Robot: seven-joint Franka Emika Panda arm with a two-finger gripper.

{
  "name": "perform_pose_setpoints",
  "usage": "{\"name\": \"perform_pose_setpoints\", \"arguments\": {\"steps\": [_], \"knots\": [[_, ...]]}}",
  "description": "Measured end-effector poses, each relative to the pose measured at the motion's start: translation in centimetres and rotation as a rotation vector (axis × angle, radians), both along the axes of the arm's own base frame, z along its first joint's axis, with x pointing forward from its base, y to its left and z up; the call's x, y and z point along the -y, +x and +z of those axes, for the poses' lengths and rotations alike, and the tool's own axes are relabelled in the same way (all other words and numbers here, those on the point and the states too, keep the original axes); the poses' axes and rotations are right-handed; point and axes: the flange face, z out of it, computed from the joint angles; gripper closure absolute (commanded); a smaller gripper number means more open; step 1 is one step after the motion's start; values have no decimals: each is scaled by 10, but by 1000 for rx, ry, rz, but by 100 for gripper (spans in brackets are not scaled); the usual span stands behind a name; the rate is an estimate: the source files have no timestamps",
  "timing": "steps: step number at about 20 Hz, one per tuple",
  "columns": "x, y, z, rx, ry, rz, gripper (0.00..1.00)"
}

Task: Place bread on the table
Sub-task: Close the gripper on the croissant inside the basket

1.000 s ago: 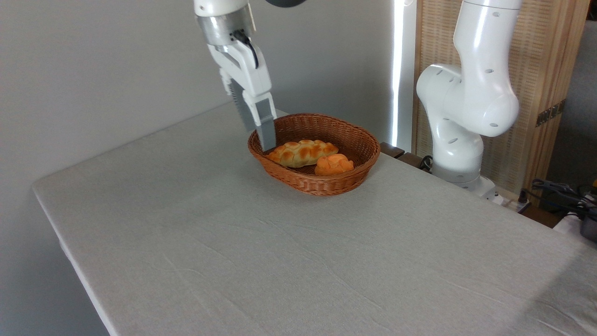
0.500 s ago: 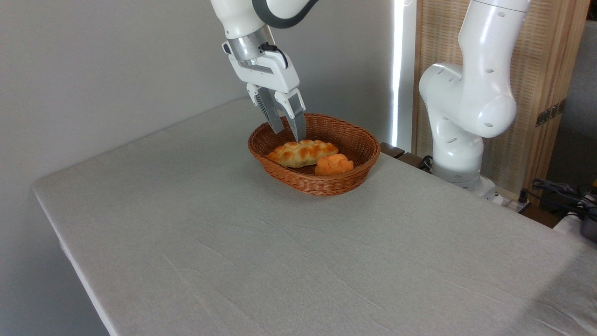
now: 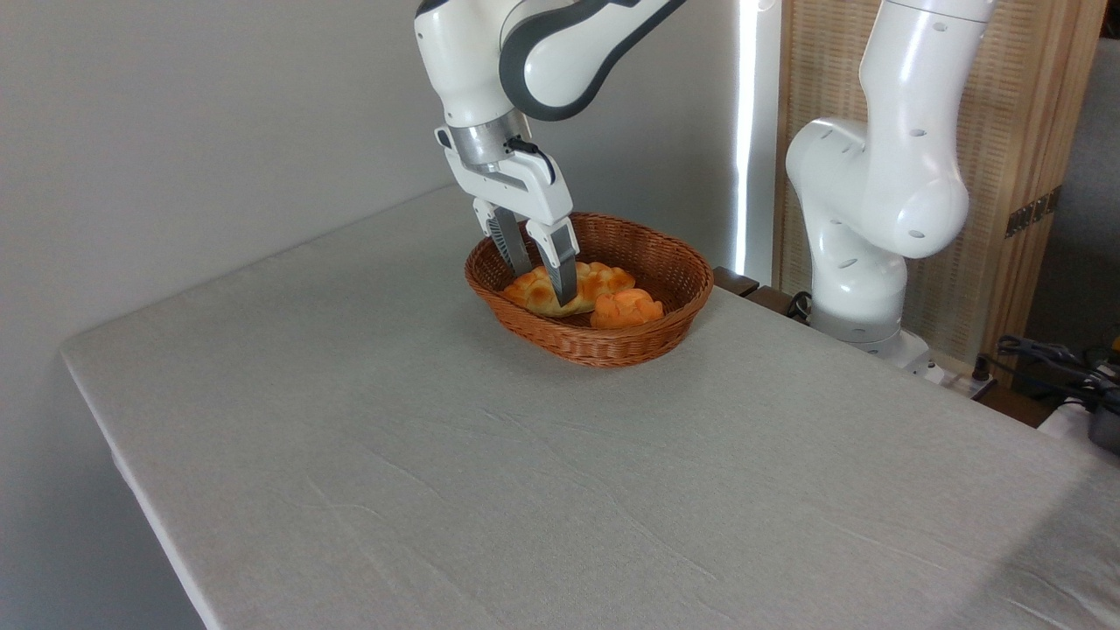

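A brown oval wicker basket (image 3: 604, 337) sits toward the far side of the table (image 3: 437, 455), and everything worth looking at is gathered in it. Two things lie inside. The bread (image 3: 604, 278), a long braided loaf, golden with browned knobs, rests on the basket's floor toward its left and back part, running roughly along the basket's length. Just beside it, nearer the basket's front right wall, lies a smaller round orange bun (image 3: 626, 309); the two look to be touching or very nearly so.

The gripper (image 3: 544, 284) reaches down into the basket from above, its white body just over the left part of the rim. Its two grey fingers (image 3: 563, 273) are spread apart and straddle the loaf near its middle: one stands in front of the bread and covers a strip of it, the other drops behind on the side toward the basket's back wall. The jaws are parted, not pressed in, though from where I stand I cannot say whether the pads already touch the crust. The loaf lies flat in the basket, not lifted.

Outside the basket, the light grey-beige cloth spreads toward the near edge with faint wrinkles. Beyond the basket's right end the arm's white base (image 3: 862, 262) stands at the table's far edge, in front of a wooden screen (image 3: 1024, 131).
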Motion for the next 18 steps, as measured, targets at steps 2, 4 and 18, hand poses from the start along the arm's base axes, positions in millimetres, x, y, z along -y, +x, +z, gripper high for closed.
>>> {"name": "perform_pose_setpoints", "arguments": {"steps": [2, 4, 18], "knots": [[2, -2, -3, 5, 4, -9, 66], [3, -4, -3, 8, 10, -17, 70], [-1, -5, -6, -4, 37, -123, 84]]}}
